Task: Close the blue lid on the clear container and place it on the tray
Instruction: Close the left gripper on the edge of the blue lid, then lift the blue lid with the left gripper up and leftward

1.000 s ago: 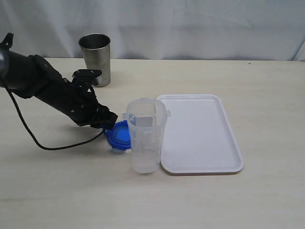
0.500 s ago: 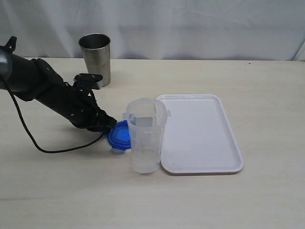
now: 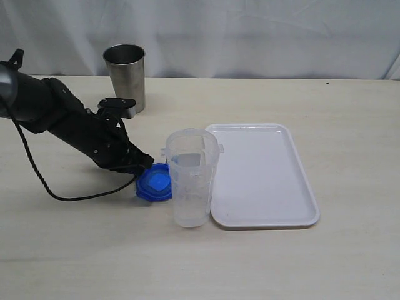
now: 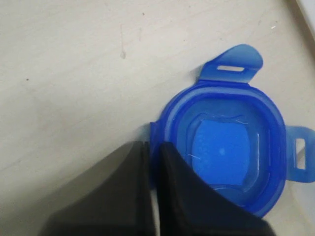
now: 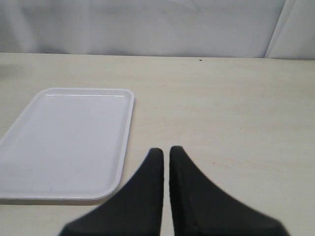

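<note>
Since a second ago the blue lid has dropped from a tilt to lie flat on the desk, and the left gripper jaws have closed, seemingly pinching one thin side flap. That slight hold could slip when lifting. Just right, the clear container stands open, easily toppled, beside the tray. The right gripper jaws are shut, holding nothing.

Black arm, cable, wedge-shaped end effector
</note>
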### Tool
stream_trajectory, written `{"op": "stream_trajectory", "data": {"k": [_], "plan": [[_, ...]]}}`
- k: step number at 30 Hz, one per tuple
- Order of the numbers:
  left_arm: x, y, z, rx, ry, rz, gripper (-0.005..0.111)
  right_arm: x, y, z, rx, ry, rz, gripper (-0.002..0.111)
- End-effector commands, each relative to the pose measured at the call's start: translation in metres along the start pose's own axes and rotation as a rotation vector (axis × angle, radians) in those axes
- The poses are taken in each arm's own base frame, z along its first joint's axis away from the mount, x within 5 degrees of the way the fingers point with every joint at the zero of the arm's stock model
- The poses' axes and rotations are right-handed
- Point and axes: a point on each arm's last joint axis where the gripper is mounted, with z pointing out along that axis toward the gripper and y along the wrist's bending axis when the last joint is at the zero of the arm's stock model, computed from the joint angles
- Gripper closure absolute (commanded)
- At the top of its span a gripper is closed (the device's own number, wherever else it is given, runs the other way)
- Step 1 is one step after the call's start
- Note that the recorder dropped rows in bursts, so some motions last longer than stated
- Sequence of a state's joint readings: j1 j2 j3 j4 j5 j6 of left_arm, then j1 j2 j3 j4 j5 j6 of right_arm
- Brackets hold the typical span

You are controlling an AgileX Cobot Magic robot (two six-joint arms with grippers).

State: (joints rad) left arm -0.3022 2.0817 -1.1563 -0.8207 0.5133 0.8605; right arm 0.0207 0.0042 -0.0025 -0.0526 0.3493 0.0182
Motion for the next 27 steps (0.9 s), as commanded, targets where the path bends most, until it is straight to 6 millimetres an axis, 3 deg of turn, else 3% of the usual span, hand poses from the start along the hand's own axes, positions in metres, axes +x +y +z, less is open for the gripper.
{"op": "stream_trajectory", "data": {"k": [1,10,17,27], "plan": [[0.0,-0.001,-0.002,0.0,0.008,0.028,0.107,0.0,-0.001,0.0,0.008,-0.006,-0.011,0.104],[-0.025,-0.021,-0.066,-0.049,-0.149,0.143,0.107,0.0,-0.001,0.0,0.008,-0.006,-0.011,0.104],[-0.034,-0.035,-0.109,-0.082,-0.25,0.214,0.107,0.0,-0.001,0.0,0.008,-0.006,-0.011,0.104],[-0.04,-0.051,-0.178,-0.267,-0.417,0.453,0.107,0.0,-0.001,0.0,0.008,-0.006,-0.011,0.104]]}}
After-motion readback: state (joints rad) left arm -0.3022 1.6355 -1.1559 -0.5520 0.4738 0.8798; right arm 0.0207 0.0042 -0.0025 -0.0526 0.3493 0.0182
